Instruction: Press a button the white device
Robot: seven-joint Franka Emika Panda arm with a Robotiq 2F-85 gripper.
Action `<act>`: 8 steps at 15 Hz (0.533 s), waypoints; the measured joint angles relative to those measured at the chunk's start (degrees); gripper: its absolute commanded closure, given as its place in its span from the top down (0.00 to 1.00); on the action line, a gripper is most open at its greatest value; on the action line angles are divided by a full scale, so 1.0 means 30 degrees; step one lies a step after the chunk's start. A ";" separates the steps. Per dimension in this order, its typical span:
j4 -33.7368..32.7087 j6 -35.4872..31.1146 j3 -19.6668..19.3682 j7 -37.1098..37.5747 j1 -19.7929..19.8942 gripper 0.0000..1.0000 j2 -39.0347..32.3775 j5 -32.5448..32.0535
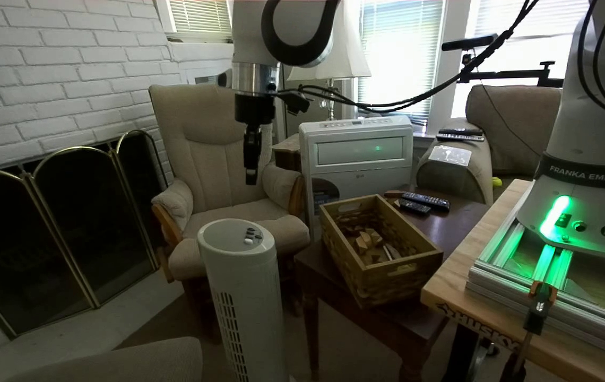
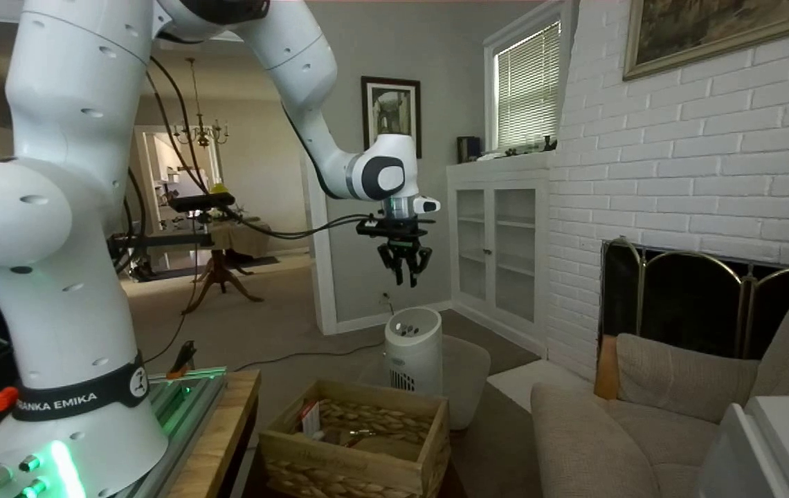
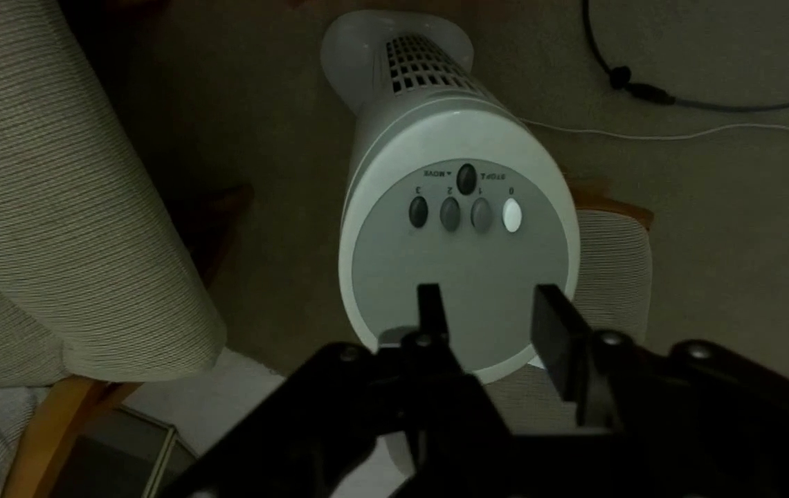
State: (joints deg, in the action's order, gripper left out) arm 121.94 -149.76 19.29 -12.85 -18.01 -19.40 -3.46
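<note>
The white device [image 1: 247,307] is a tall white tower with a perforated body. It stands upright on the floor in front of the armchair and also shows in an exterior view [image 2: 415,356]. In the wrist view its round grey top [image 3: 460,270] carries a white button [image 3: 512,214], grey buttons [image 3: 466,214] and dark buttons [image 3: 419,211] near the upper edge. My gripper [image 1: 251,178] points down above the device, apart from it, also in an exterior view [image 2: 406,280]. Its fingers are open and empty in the wrist view [image 3: 488,294], over the bare part of the top.
A wicker basket [image 1: 398,278] stands on a dark side table [image 1: 459,217] beside the device, with remotes [image 1: 425,200] behind it. An armchair [image 1: 217,159] and a white boxy unit [image 1: 358,183] stand behind. A cord [image 3: 720,107] lies on the floor.
</note>
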 measured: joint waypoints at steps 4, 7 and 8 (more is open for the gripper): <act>-0.0902 -0.0049 -0.0104 0.0132 -0.0432 0.00 -0.1256 -0.0002; -0.1529 -0.0064 -0.0259 0.0190 -0.0715 0.00 -0.2127 -0.0023; -0.1756 -0.0064 -0.0344 0.0224 -0.0838 0.00 -0.2422 -0.0030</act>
State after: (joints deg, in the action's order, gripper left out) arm 116.67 -149.95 18.26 -12.18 -20.52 -26.67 -3.55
